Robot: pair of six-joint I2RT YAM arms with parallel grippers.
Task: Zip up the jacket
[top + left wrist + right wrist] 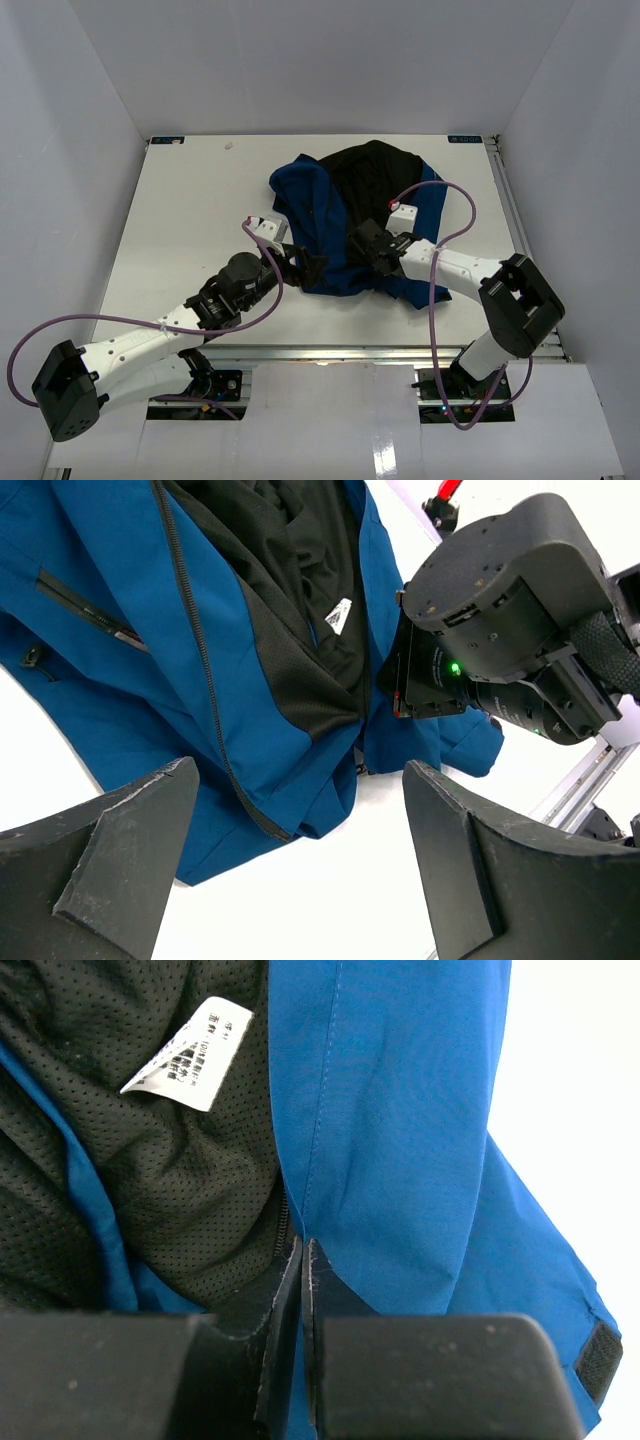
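Observation:
The blue jacket (320, 215) lies rumpled and open at the back middle of the table, its black lining (375, 170) facing up. My right gripper (302, 1245) is shut on the jacket's (400, 1110) front edge beside the zipper teeth (283, 1225), just below a white label (190, 1055). From above, the right gripper (372, 243) sits on the jacket's near right part. My left gripper (300, 820) is open over bare table just in front of the hem, where the dark zipper (195, 640) ends. Its fingers (120, 850) hold nothing.
The white table (180, 220) is boxed in by white walls on three sides. A metal rail (510, 200) runs along its right edge. Purple cables (450, 200) loop off both arms. In the left wrist view the right arm's black wrist (500, 600) hangs close over the jacket.

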